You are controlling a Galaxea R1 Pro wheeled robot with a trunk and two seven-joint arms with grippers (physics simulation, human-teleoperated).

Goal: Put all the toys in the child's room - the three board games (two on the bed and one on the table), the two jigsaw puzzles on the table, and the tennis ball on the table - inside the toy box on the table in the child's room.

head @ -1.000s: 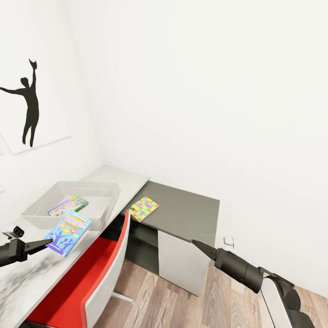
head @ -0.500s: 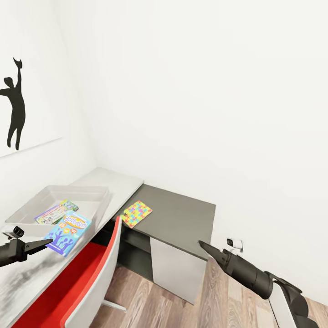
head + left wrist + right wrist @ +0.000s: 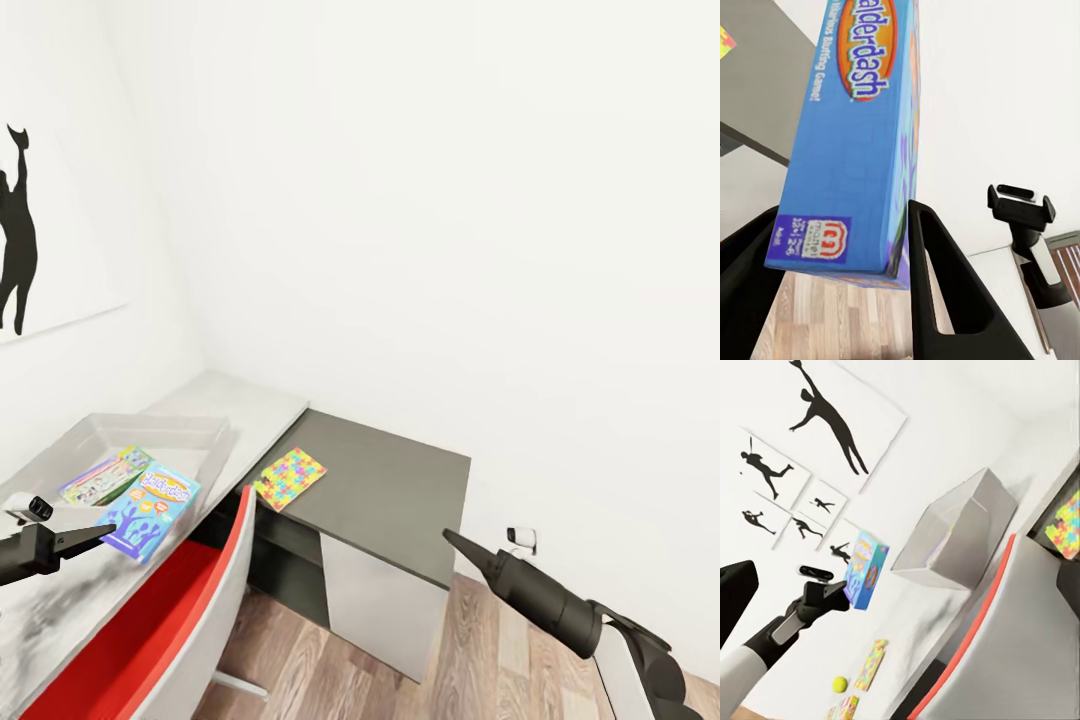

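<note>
Grey table (image 3: 255, 405) by white walls; left tool (image 3: 98, 533) grips blue board game (image 3: 150, 509).

Location: child's room in a home. Indicators: table (image 3: 380, 480) with jigsaw puzzle (image 3: 290, 477), toy box (image 3: 150, 432), red chair (image 3: 150, 630), baseball-player-silhouette pictures (image 3: 832, 412), wood-plank floor (image 3: 480, 660).

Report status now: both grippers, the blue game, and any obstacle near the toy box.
Left gripper shut on blue board game. Right gripper empty, jaws unclear. Toy box holds one game. Red chair stands at the desk.
</note>
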